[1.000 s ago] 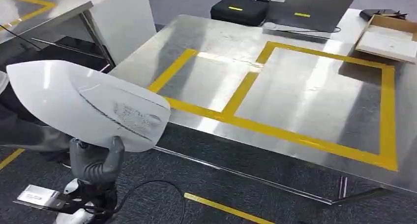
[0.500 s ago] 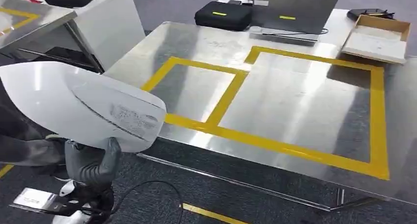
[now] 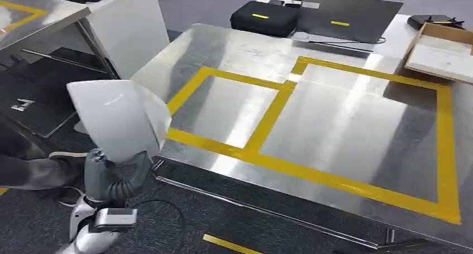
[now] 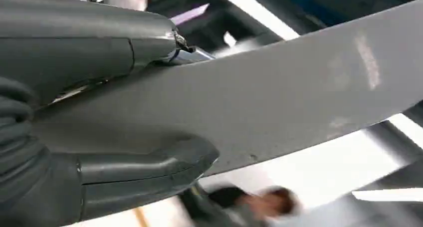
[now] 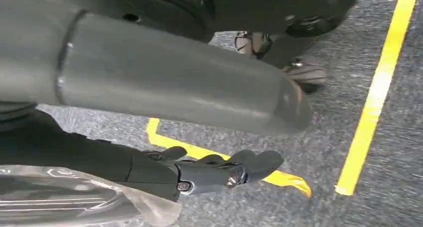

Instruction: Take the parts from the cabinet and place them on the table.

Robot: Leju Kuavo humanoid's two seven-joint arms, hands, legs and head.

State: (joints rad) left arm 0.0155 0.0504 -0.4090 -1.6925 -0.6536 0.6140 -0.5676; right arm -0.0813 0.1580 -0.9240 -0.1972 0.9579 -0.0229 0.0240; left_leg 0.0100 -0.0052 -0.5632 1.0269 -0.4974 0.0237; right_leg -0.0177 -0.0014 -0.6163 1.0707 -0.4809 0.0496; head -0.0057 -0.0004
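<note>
From my head view, my left hand (image 3: 114,178) sits at about seven o'clock, fingers wrapped around the lower edge of a white curved part (image 3: 120,120). I hold the part upright just off the near left corner of the steel surface (image 3: 357,137), above the dark carpet, not resting on anything. The surface runs from the centre out to three o'clock and carries yellow tape (image 3: 268,120) laid as two adjoining rectangles, a smaller one toward nine o'clock and a larger one toward three. At twelve o'clock, on the far edge, lie a black case (image 3: 263,18) and, just beside it, a grey laptop (image 3: 348,17). A cardboard box (image 3: 440,53) sits at about two o'clock. A white panel (image 3: 131,28) leans at eleven o'clock, with a second steel table (image 3: 33,14) past it at ten.

From my left wrist, the thick grey thumb (image 4: 149,172) presses one face of the part (image 4: 279,102) and darker fingers (image 4: 90,42) clamp the opposite face, so the shell is pinched firmly between them. The background is blurred.

From my right wrist, my right hand (image 5: 219,174) hangs over grey carpet (image 5: 329,137) striped with yellow floor tape (image 5: 376,95). Its dark fingers lie loosely extended with nothing between them. Some clear plastic wrap (image 5: 75,202) shows at seven o'clock.
</note>
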